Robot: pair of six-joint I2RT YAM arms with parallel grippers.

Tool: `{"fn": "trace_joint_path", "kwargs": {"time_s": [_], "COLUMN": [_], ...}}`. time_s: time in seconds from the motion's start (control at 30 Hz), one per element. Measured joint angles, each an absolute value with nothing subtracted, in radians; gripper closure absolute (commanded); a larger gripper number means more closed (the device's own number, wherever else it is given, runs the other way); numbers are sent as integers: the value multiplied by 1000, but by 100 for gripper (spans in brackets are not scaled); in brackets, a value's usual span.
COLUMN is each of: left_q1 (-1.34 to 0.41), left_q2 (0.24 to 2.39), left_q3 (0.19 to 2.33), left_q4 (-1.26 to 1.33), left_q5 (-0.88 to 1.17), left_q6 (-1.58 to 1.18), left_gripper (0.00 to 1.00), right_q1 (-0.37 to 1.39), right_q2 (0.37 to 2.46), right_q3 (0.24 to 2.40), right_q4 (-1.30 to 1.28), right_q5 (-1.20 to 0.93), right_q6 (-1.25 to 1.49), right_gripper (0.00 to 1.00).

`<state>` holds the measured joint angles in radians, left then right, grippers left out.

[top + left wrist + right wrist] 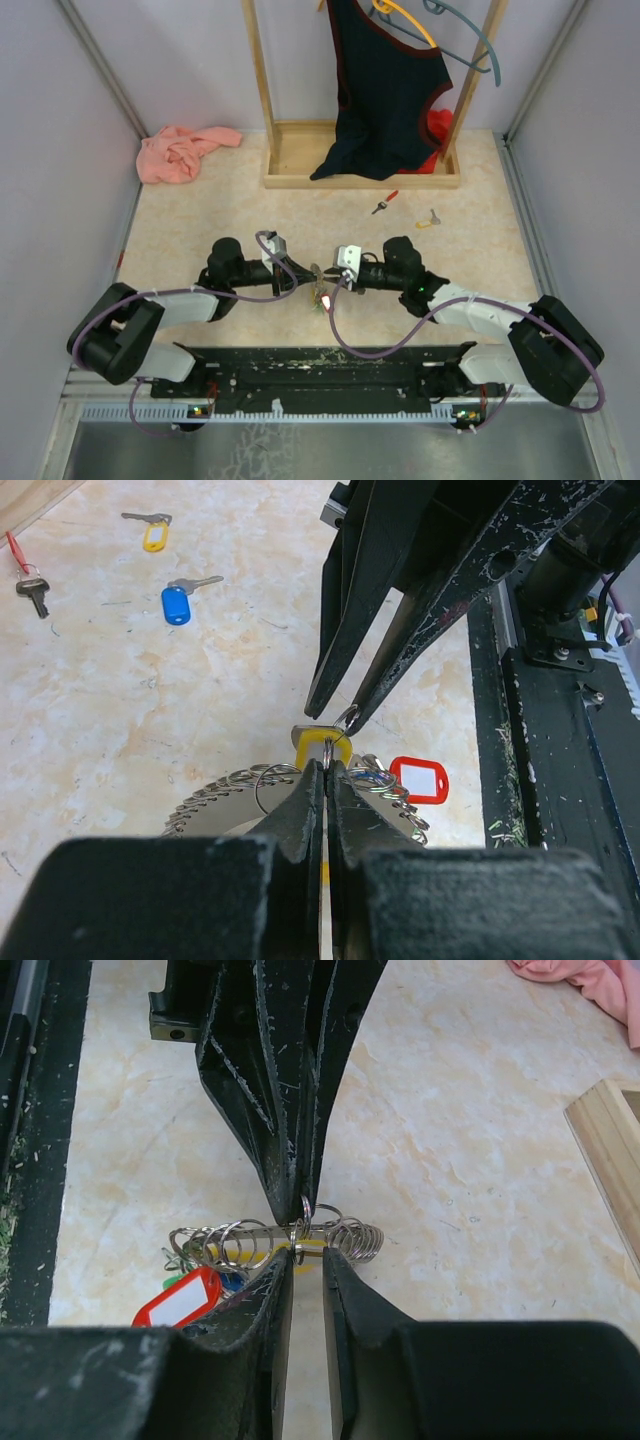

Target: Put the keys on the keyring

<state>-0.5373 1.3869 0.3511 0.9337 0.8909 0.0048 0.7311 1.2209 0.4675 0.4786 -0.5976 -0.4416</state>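
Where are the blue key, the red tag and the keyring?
blue key (176,606): left wrist view, its blue plastic head.
red tag (419,780): left wrist view, its white label window.
keyring (355,1240): right wrist view, its ridged metal coils.

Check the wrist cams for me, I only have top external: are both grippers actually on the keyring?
Observer: Yes. The left gripper is shut on the keyring at its yellow section.
Operator: And the right?
Observer: The right gripper pinches a small ring on it, right beside the left's tips.
Operator: I count two loose keys, red and yellow. Any more?
Observer: A blue key lies loose too, apart from both grippers.
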Motion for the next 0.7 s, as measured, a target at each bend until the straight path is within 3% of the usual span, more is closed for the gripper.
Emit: {"fn": "trace_joint_path", "kwargs": {"time_s": [0.27, 0.43, 0.7], "left_q1": [-541, -543, -544], "left_q2": [1385, 1385, 1367], "left_q3": [363, 363, 354], "left_q4": [925, 918, 945], "left_q5": [891, 890, 831], "left_q6": [4, 4, -48], "left_gripper": [99, 99, 99], "right_q1": [731, 731, 731], "right_q2": [1234, 1236, 1234], "right_q3": [490, 492, 492], "right_q4": [471, 471, 470], "right_q5": [-611, -614, -600], "right_q6": [-442, -442, -452], "right_gripper": [82, 100, 100]}}
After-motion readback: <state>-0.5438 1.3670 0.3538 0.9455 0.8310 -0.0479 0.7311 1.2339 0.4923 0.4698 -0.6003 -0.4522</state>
